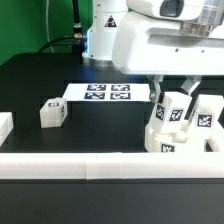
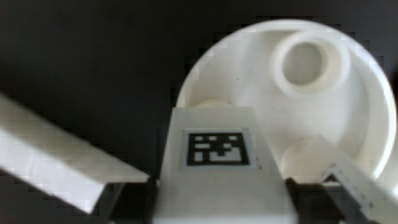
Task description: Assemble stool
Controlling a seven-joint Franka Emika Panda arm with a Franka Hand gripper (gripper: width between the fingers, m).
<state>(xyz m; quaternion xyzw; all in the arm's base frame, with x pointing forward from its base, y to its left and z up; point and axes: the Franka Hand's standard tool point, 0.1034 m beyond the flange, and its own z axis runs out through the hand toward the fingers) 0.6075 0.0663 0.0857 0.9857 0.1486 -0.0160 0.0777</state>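
I am reading the exterior view like a clock face, and the work sits at about 4 o'clock. The two-finger gripper (image 1: 174,108) hangs straight down there. Its dark fingers (image 1: 160,101) are drawn in narrow and clamped on a short blocky white plastic leg (image 1: 175,113), the held leg, which is upright with its black-and-white square tag facing the camera.

Directly at 6 o'clock of the held leg is the thick round white plastic disc seat (image 1: 155,135), with a tag on its near side. The leg's lower end meets the seat, but I cannot tell whether it sits in a socket. A second leg (image 1: 205,116) of the same make stands just beside the held leg at its 3 o'clock. I cannot tell whether that one is fitted either.

The wrist view shows the held leg (image 2: 217,150) with its tag towards the lens. One finger (image 2: 125,198) presses each flank, so the gripper (image 2: 222,195) has it firmly. Behind it spreads the seat (image 2: 258,70), showing one oval socket (image 2: 311,65).

A loose leg (image 1: 52,113) lies at 9 o'clock in the exterior view, well apart from the rest on the black table (image 1: 40,85). The marker board (image 1: 105,93) lies flat near 12 o'clock of centre. A long white border rail (image 1: 90,165) runs across at 6 o'clock.
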